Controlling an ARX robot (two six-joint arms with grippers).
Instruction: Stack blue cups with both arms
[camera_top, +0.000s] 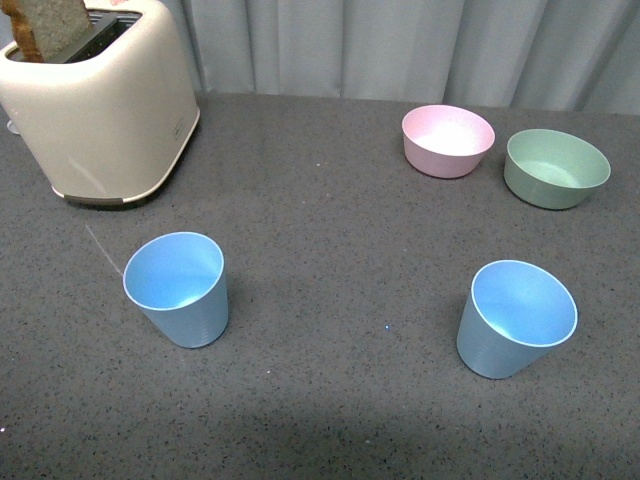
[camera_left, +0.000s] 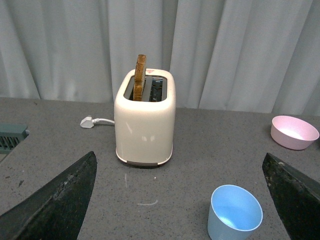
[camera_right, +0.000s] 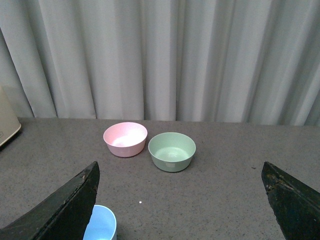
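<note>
On the grey table (camera_top: 330, 230), taking 12 o'clock as the side toward the curtain (camera_top: 400, 50) in the front view, the left blue cup (camera_top: 178, 290) stands at about 8 o'clock. The right blue cup (camera_top: 516, 320) stands at about 4 o'clock, well apart from it. Each is upright on its base with the mouth up, so the long axis of both is vertical. The toaster (camera_top: 100, 110) sits near 10 o'clock, and the pink bowl (camera_top: 448, 140) and green bowl (camera_top: 556, 168) sit near 1 and 2 o'clock. Neither arm shows in the front view. The left gripper (camera_left: 178, 159) has its jaws spread wide and holds nothing. Its cup lies ahead and below, not centred in the gap but offset toward the pink bowl's side, roughly 1 o'clock from the jaws. The right gripper (camera_right: 180, 165) is likewise spread wide and empty. Only part of its cup's rim shows, beside the finger on the toaster's side, roughly 11 o'clock from the jaws. Each cup appears nearer its own side's arm, and each arm probably has to shift toward the table's middle to centre its cup.
</note>
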